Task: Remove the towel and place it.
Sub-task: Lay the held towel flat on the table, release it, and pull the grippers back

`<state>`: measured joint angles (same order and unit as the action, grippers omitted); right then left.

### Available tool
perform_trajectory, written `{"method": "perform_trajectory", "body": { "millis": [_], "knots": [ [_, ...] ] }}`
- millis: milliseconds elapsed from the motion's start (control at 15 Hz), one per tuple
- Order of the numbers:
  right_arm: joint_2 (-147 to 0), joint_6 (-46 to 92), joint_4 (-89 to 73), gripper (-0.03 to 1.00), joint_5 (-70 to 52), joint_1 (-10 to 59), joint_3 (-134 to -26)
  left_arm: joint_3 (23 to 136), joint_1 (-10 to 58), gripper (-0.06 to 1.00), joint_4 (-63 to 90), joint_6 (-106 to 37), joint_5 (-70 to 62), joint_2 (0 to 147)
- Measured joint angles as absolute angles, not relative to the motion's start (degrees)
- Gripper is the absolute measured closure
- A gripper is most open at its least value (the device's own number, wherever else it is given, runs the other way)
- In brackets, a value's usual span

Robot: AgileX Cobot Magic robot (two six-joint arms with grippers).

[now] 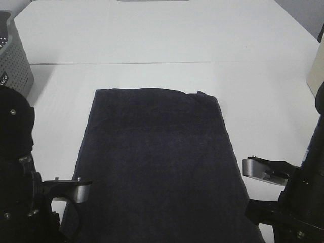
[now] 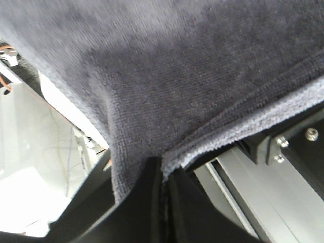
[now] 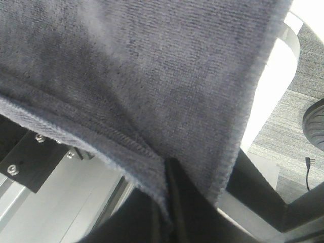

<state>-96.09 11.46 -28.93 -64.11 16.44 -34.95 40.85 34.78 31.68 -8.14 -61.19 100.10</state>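
Exterior high view shows the towel (image 1: 159,162) spread flat on the tabletop (image 1: 167,35), its near corners pinched by the left hand (image 2: 163,169) and right hand (image 3: 169,167), with the cloth stretching away ahead of both. Each hand is closed tight on the hem, and both arms sit low at the near edge. For a clean lift, I judge that both hands should move together, level and taut, so neither corner slips.
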Motion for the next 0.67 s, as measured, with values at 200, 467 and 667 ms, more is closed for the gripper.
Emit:
{"method": "perform_trajectory", "body": {
  "millis": [200,467,667],
  "knots": [
    [-97.4,11.5,-28.9,0.93,-63.3,16.3,-34.7,42.9,34.8,0.94,31.2,-8.2,-62.5,102.5],
    [-97.4,14.2,-30.2,0.86,-63.3,15.9,-34.7,43.4,34.8,0.93,30.0,-9.6,-64.0,102.9],
    [-97.4,15.9,-31.9,0.68,-62.6,15.9,-34.7,43.4,34.8,0.83,31.6,-10.7,-63.7,102.9]
  ]
}}
